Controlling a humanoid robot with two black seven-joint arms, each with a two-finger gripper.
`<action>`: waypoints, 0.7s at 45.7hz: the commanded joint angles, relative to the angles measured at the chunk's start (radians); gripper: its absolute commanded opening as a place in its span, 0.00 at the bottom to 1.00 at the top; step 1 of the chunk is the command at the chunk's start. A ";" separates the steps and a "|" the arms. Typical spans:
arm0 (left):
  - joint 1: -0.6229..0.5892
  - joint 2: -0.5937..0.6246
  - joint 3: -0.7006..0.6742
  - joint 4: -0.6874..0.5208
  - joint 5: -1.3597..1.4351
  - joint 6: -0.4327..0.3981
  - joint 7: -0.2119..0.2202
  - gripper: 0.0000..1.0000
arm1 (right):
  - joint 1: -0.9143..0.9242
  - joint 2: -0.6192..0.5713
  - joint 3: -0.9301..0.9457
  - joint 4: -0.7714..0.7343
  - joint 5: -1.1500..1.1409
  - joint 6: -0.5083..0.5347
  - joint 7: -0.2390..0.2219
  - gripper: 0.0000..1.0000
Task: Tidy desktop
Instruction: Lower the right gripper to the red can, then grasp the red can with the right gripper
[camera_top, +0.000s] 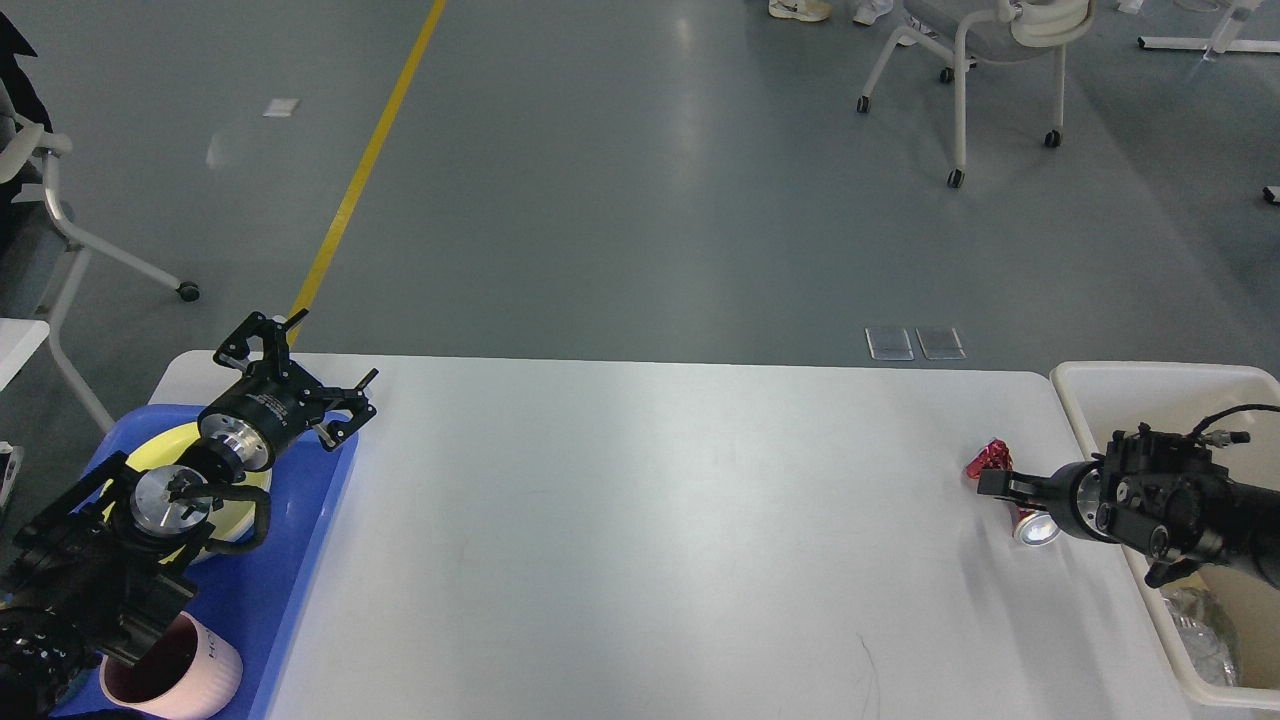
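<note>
The white desktop (650, 520) fills the lower view. A crushed red can (990, 457) with a silver end lies near its right edge. My right gripper (995, 483) is low over the middle of the can, covering part of it. It is dark and seen end-on, so I cannot tell whether its fingers are apart or closed on the can. My left gripper (300, 370) is open and empty, hovering over the far corner of the blue tray (260, 590).
The blue tray at the left edge holds a yellow plate (170, 445) and a pink cup (190, 670). A cream-white bin (1100, 385) with some rubbish in it stands off the right edge. Wheeled chairs (960, 60) stand on the floor beyond.
</note>
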 joint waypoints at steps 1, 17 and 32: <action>0.000 0.000 0.000 0.000 0.000 0.000 0.000 1.00 | -0.018 0.001 0.000 -0.008 0.000 0.000 0.000 1.00; 0.000 0.000 -0.001 0.000 0.000 0.000 0.000 1.00 | -0.053 0.003 0.004 -0.020 0.001 -0.031 0.054 0.91; 0.000 0.000 -0.001 0.000 0.000 0.000 0.000 1.00 | -0.071 -0.006 -0.022 -0.015 -0.002 -0.115 0.071 0.00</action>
